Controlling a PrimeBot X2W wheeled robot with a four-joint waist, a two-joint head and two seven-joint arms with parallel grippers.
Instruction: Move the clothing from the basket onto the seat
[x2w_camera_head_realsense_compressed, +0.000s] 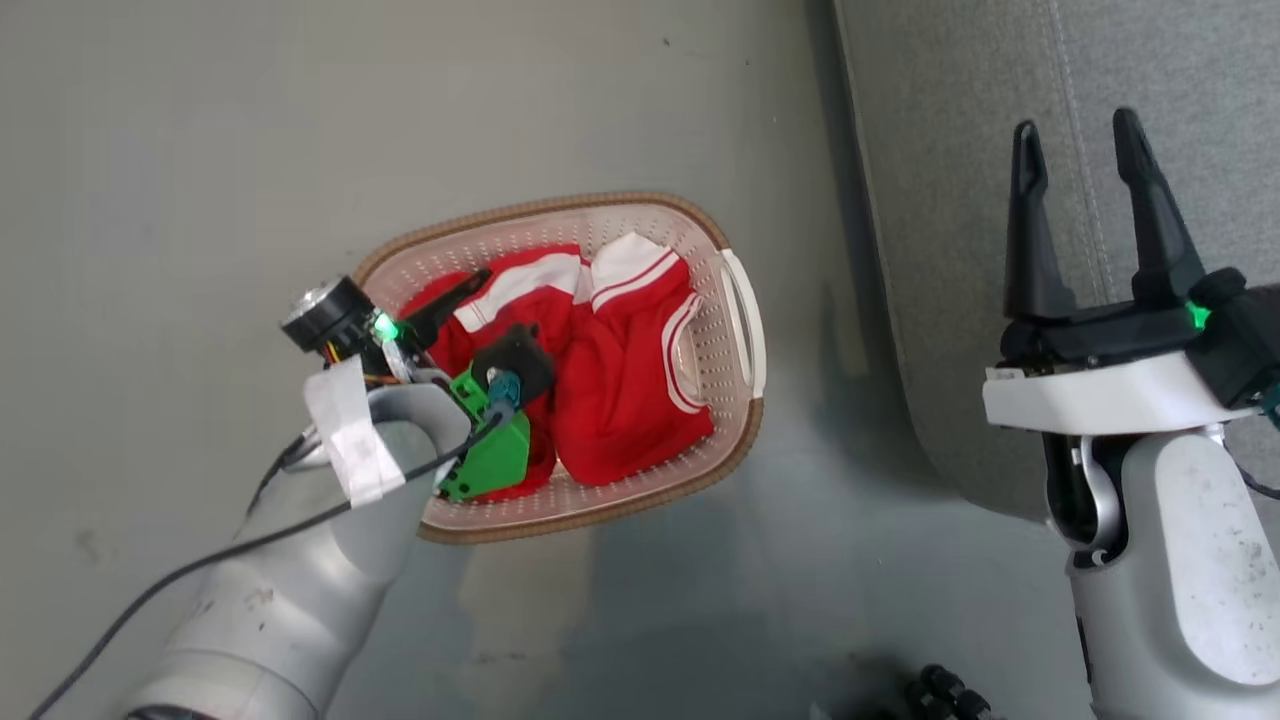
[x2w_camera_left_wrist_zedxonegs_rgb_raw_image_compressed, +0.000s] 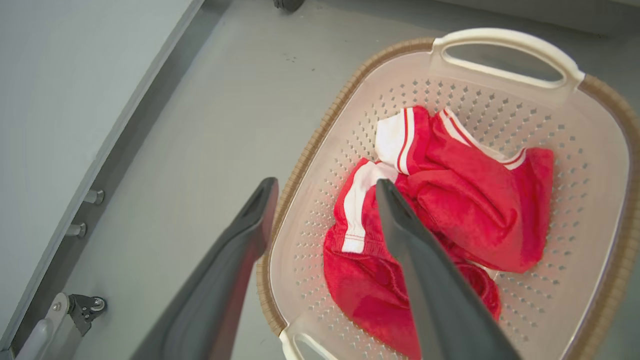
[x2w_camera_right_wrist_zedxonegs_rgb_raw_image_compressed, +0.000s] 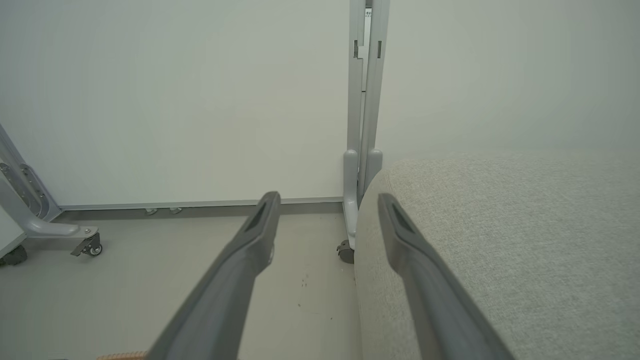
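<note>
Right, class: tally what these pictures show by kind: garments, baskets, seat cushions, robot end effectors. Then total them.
Red garments: 2
Basket: 1
Seat cushion: 1
End effectors: 2 (left end effector, right end effector)
Total: 6

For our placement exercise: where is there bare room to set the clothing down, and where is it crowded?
The seat is bare around the right gripper. Bare floor surrounds the basket. Crowded: the basket, holding clothing, left gripper above it.

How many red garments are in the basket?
2. One red garment fills the basket's right half; the second red garment the left half, beneath the left pincer. More may hide underneath.
</note>
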